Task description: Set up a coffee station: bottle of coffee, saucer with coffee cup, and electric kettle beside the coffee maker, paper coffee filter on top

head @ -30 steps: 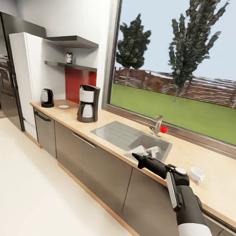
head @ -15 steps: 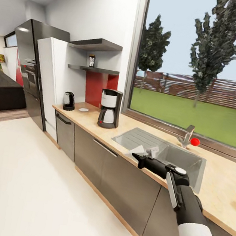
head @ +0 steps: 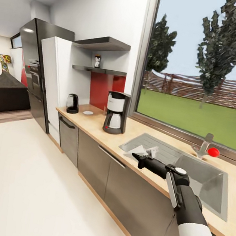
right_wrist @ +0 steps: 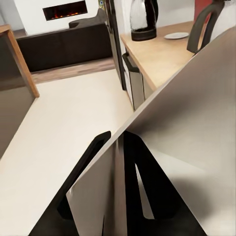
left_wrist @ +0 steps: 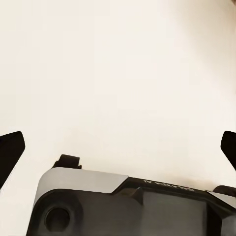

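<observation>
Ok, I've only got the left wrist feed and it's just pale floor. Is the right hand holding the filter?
Observer: Yes, the right hand is shut on the paper coffee filter, with a finger on either side of its fold.
Operator: Where's the coffee maker from there?
Observer: The coffee maker stands on the kitchen countertop, ahead and to the left of the filter, past the sink.
Operator: Kettle and saucer?
Observer: The electric kettle and the saucer sit further along the counter beyond the machine. The saucer looks bare.
</observation>
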You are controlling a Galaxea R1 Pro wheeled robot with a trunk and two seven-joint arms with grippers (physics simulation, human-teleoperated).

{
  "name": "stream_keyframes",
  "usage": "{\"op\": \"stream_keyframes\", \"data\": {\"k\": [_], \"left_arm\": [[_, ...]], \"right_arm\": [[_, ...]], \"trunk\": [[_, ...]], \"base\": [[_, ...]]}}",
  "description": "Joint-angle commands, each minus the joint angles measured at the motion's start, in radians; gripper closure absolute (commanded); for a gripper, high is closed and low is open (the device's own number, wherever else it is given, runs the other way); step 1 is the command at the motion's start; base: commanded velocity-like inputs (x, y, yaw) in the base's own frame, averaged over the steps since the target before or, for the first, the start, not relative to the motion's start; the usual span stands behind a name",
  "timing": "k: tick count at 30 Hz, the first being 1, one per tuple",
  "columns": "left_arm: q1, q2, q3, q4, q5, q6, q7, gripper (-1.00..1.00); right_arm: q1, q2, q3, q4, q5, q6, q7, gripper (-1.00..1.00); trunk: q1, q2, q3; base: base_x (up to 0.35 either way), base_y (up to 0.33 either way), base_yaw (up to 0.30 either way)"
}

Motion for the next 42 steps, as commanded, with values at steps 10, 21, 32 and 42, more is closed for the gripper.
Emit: {"op": "stream_keyframes", "data": {"k": [10, 21, 32, 42], "left_arm": [[0.000, -0.001, 0.002, -0.001, 0.004, -0.001, 0.000, -1.00], [0.000, -0.001, 0.003, -0.001, 0.004, -0.001, 0.000, -1.00], [0.000, -0.001, 0.002, -0.001, 0.004, -0.001, 0.000, -1.00], [0.000, 0.000, 0.004, -0.001, 0.005, -0.002, 0.000, -1.00]], "right_arm": [[-0.001, 0.000, -0.001, -0.001, -0.004, 0.010, 0.003, 1.00], [-0.001, 0.000, -0.001, -0.001, -0.004, 0.010, 0.003, 1.00], [0.008, 0.000, -0.001, -0.001, -0.004, 0.009, 0.046, 1.00], [0.010, -0.004, -0.003, -0.052, 0.000, 0.062, 0.104, 1.00]], "trunk": [[0.001, -0.001, -0.001], [0.001, -0.001, -0.001], [0.001, -0.001, -0.001], [0.001, -0.001, -0.001]], "base": [[0.312, 0.170, 0.000], [0.249, 0.260, 0.000], [0.228, 0.276, 0.000], [0.079, 0.092, 0.000]]}}
